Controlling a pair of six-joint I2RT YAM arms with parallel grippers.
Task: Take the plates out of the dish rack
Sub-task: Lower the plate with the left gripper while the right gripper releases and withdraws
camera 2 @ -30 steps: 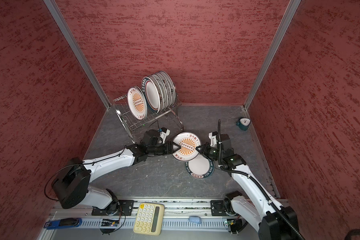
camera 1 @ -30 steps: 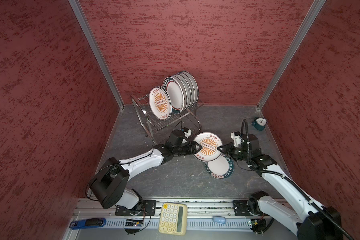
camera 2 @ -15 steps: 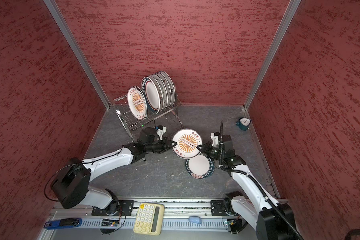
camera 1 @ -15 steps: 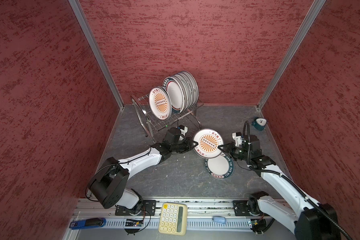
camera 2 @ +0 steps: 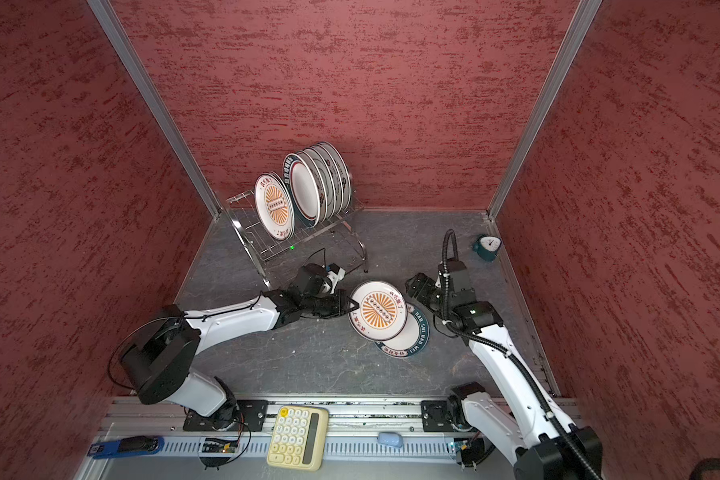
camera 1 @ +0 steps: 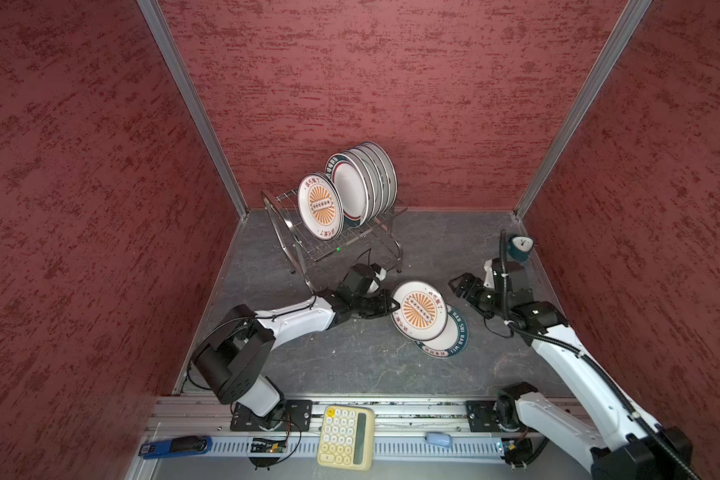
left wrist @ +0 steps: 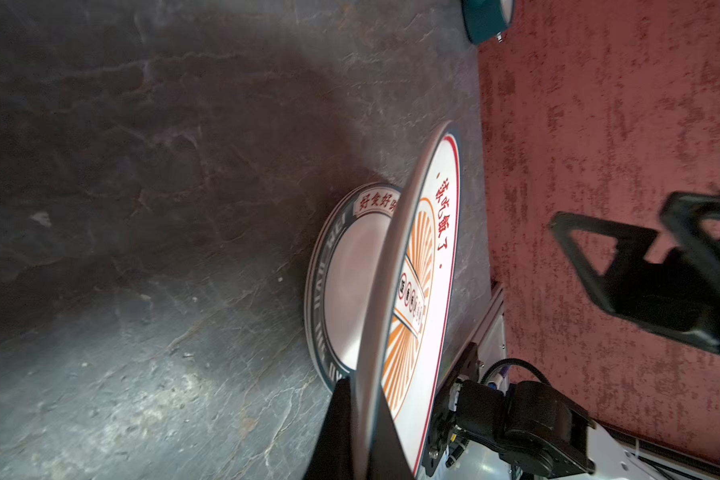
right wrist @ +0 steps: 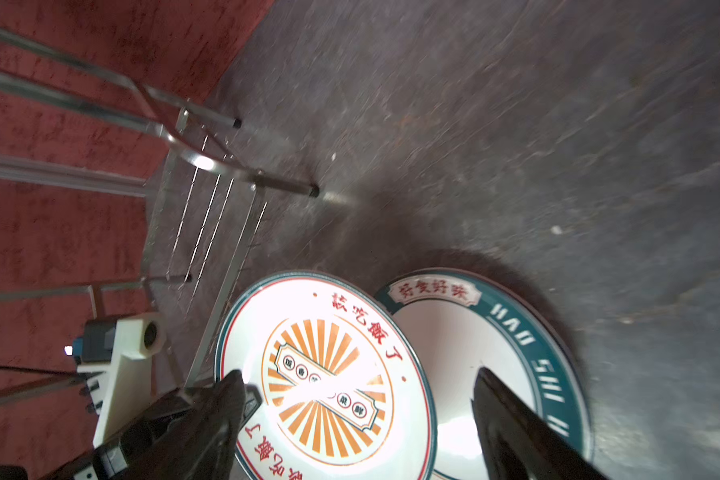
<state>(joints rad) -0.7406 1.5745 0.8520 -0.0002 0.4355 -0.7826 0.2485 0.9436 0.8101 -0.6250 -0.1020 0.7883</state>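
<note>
Sunburst plate (camera 1: 419, 309) hangs tilted in the left gripper (camera 1: 392, 306), which is clamped on the rim on that arm's side. It overlaps the teal plate (camera 1: 458, 337) lying flat on the table, offset from it toward the rack (camera 1: 285, 232). The right gripper (camera 1: 454, 286) stands open beside the opposite rim, touching nothing. Stacking likely falls to the left arm, lowering away from the rack, where the other plates (camera 1: 362, 187) stand.

plates (camera 1: 352, 189) in dish rack (camera 1: 329, 249) at rear, upper plate (camera 1: 418, 309) over lower plate (camera 1: 458, 337) in front
</note>
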